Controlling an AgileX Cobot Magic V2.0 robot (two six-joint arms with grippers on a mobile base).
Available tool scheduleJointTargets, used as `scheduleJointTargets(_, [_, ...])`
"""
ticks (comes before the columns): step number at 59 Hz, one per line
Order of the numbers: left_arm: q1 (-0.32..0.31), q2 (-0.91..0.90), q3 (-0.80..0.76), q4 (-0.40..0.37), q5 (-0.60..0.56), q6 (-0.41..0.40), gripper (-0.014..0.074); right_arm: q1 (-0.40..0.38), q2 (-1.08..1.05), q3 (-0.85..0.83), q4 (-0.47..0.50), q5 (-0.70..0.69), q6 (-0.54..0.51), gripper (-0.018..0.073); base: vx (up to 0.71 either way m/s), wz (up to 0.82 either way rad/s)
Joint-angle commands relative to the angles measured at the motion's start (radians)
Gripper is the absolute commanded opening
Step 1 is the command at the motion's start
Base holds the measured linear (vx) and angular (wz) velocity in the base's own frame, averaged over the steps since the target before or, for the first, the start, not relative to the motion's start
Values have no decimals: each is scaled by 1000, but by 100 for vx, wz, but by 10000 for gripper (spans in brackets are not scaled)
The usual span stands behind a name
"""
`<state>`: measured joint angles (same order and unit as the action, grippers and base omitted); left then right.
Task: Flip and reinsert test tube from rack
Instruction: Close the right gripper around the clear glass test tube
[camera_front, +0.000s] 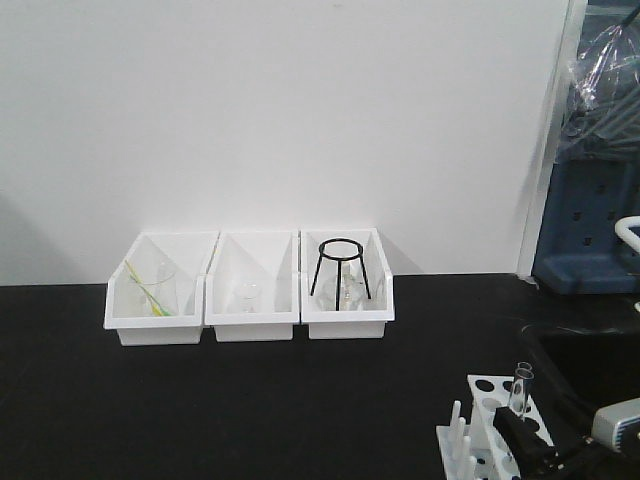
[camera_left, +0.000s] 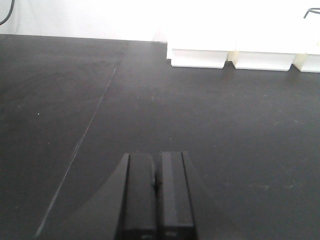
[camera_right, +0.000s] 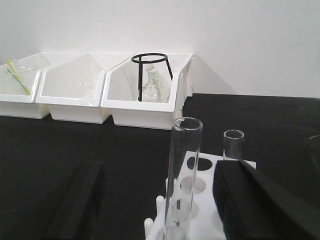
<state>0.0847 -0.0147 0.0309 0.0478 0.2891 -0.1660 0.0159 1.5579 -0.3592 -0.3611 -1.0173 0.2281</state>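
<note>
Loads of open black desk across the middle and toward the front-left corner. The back edge is blocked by three white bins. The front-right corner's cramped: rack with an upright test tube.

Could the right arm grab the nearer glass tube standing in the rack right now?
Probably yes: the right gripper is open, and the test tube stands upright in the rack between its fingers, with nothing in between.

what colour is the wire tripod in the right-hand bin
Black. The thin metal wire tripod shows best in the right wrist view.
</note>
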Motion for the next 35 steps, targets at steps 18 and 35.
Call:
scheduleJointTargets(18, [-5,-12,1,-4,-87,0,-6,-3,153,-192,5,-121,-19,496,0,0])
scheduleJointTargets(35, [-5,-12,1,-4,-87,0,-6,-3,178,-217,5,-74,-19,286,0,0])
